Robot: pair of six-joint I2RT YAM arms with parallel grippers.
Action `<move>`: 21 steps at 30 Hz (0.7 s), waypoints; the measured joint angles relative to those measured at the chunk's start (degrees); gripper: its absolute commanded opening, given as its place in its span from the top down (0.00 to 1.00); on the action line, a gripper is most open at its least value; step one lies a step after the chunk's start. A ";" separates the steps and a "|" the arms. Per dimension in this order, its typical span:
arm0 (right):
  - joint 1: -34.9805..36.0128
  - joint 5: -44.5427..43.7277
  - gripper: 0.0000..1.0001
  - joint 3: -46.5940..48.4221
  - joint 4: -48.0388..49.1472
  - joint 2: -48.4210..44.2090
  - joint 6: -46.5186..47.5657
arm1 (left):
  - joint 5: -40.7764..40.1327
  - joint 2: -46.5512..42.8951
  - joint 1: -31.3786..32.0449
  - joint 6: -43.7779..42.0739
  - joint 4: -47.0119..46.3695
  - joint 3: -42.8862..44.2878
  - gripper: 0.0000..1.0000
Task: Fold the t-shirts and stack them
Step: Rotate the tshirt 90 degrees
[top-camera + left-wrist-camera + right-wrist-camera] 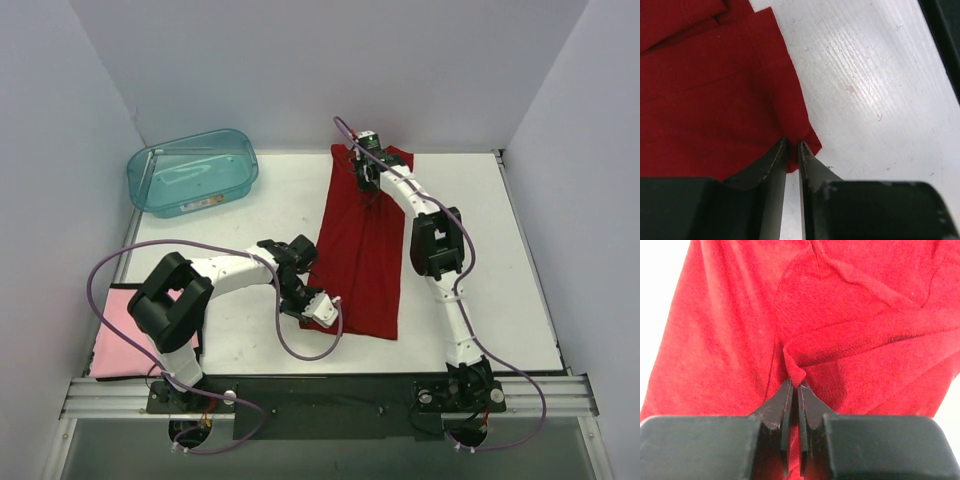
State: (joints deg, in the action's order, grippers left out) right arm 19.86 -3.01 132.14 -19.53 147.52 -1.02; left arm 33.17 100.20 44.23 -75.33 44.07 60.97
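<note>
The dark red t-shirt (360,262) lies in a long, narrow strip down the middle of the white table (240,340). My left gripper (325,303) is at the strip's near left corner. In the left wrist view the left gripper (793,144) pinches the corner of the dark red t-shirt (705,90) between its fingertips. My right gripper (368,185) is at the far end. There the right gripper (795,382) is shut on a raised fold of the dark red t-shirt (855,300). The pale pink t-shirt (112,340) lies flat at the near left edge, partly under the left arm.
A translucent teal plastic tub (195,172) stands at the far left of the table. Grey walls close in the back and both sides. Purple cables loop from both arms over the table.
</note>
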 measured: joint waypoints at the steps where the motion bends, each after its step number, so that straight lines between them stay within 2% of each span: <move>1: 0.00 -0.24 1.00 -0.59 0.07 -0.31 -0.09 | -0.13 0.00 0.04 -0.02 -0.04 0.00 0.84; 5: -0.50 -1.60 1.00 -7.96 0.07 -5.25 -2.43 | -0.39 0.04 0.44 -0.13 -0.07 0.02 0.97; 12: -5.35 0.37 1.00 -29.20 4.33 -21.70 -13.92 | -0.35 0.22 1.60 0.13 0.02 0.04 0.99; 15: -8.28 1.79 1.00 -34.03 7.02 -23.98 -18.01 | -0.37 0.22 1.92 0.22 0.00 0.04 0.99; 19: -10.05 2.71 0.88 -38.60 8.61 -24.09 -22.34 | -0.37 0.22 2.40 0.66 0.02 0.04 0.99; 21: -10.14 3.17 0.78 -39.93 8.59 -24.09 -24.68 | -0.37 0.22 2.60 0.94 0.02 0.04 1.00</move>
State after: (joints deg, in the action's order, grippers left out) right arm 9.72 0.16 92.20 -10.94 123.44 -25.69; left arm 32.80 100.42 46.83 -74.39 44.10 61.01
